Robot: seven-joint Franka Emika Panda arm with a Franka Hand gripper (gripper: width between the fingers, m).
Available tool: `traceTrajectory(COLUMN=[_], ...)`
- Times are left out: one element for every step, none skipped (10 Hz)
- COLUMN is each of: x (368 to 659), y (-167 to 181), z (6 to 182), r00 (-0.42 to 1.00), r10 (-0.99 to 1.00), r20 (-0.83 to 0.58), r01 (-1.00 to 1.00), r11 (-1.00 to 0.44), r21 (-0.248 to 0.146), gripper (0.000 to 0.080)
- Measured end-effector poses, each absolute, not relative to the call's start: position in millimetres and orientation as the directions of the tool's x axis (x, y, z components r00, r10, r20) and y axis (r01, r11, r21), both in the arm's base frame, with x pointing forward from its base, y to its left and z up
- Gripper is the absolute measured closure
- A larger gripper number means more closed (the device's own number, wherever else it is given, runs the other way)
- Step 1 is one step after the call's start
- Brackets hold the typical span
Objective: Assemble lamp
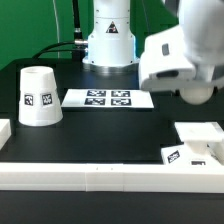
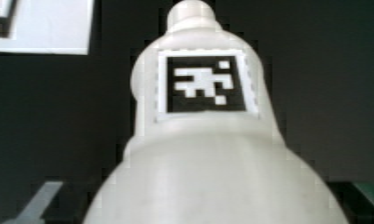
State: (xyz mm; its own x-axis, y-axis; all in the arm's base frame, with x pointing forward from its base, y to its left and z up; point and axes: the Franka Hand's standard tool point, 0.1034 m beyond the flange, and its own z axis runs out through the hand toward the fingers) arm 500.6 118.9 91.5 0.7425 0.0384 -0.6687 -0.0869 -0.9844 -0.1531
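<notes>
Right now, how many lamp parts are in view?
3. The shade stands at the exterior view's left, the base at its right, and the bulb fills the wrist view. More may be hidden behind the arm.

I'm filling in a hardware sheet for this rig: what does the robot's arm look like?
The arm has a smooth, rounded white shell. Its base is a white cylinder, and black cables run beside it. The fingers look grey. A warning triangle is visible on the base.

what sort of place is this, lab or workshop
Probably a robotics lab: a robot arm's base at the back, the marker board on the black table, and a tagged white lamp shade.
</notes>
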Motion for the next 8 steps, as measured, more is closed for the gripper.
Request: traceTrajectory(x=[506,507,505,511,521,519,529,541], y=[117,118,118,119,117,109,104,101], z=[99.9,96.0,94.2,92.8,90.1,84.4,88.2,103.0], r00=[0.763,0.778,0.774,0.797,0.856,0.885,0.910,0.933], r10=[0.038,0.034,0.034,0.027,0.016,0.033,0.031,0.039], r20=[-0.645,-0.627,-0.632,-0.603,-0.516,-0.464,-0.414,-0.358], r01=[-0.085,-0.085,-0.086,-0.086,-0.080,-0.055,-0.048,-0.031], r11=[-0.984,-0.984,-0.984,-0.984,-0.983,-0.983,-0.983,-0.982], r21=[-0.159,-0.158,-0.158,-0.159,-0.164,-0.176,-0.179,-0.186], gripper=[0.0223,0.0223,0.0223,0.0223,0.0223,0.0223,0.0223,0.0223])
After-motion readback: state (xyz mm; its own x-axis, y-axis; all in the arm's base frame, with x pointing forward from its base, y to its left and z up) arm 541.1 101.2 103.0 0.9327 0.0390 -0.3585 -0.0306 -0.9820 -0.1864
